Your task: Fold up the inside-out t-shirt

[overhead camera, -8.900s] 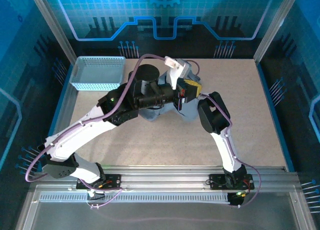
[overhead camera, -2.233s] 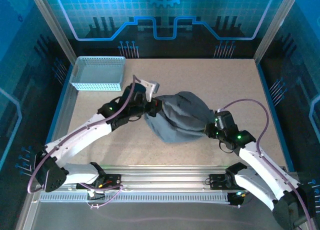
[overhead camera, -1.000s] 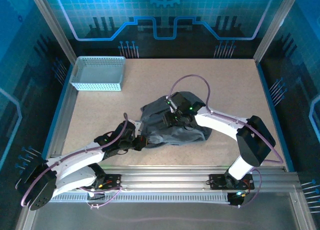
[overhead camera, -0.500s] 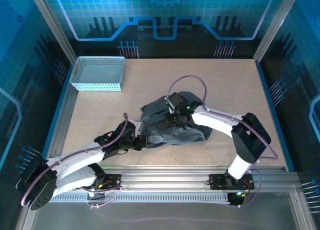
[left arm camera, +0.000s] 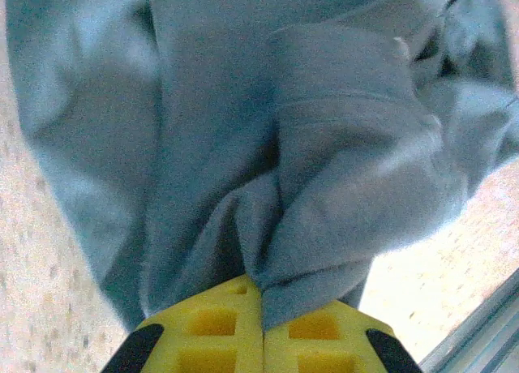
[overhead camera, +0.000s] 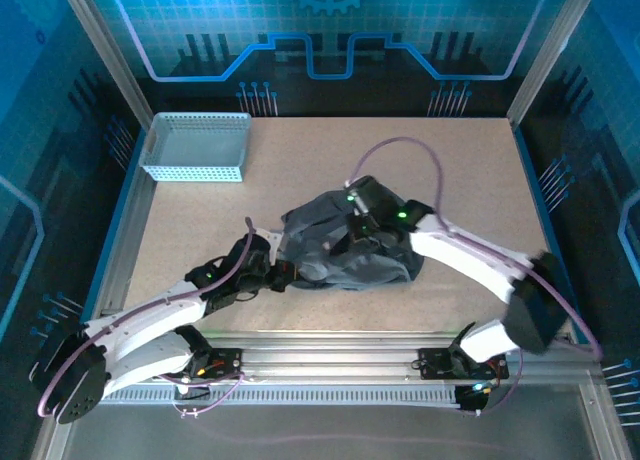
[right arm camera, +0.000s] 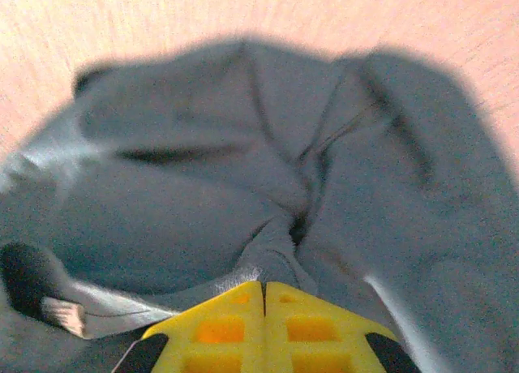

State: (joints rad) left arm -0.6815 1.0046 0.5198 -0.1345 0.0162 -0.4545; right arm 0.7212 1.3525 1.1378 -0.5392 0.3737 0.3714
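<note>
Leaning low, hands (left arm camera: 262,290) (right arm camera: 263,287) clamped on t-shirt (overhead camera: 315,242)

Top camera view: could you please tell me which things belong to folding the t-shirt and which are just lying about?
In the job: inside-out t-shirt, crumpled mid-table; left gripper, shut on its cloth; right gripper, shut on its cloth.
Lying about: light blue mesh basket, at the far left corner, apart from the shirt.

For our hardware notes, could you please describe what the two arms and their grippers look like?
The left arm and right arm have white shells, black joints with green lights, and lilac cables. The left gripper and right gripper have yellow fingers with square pockets.
</note>
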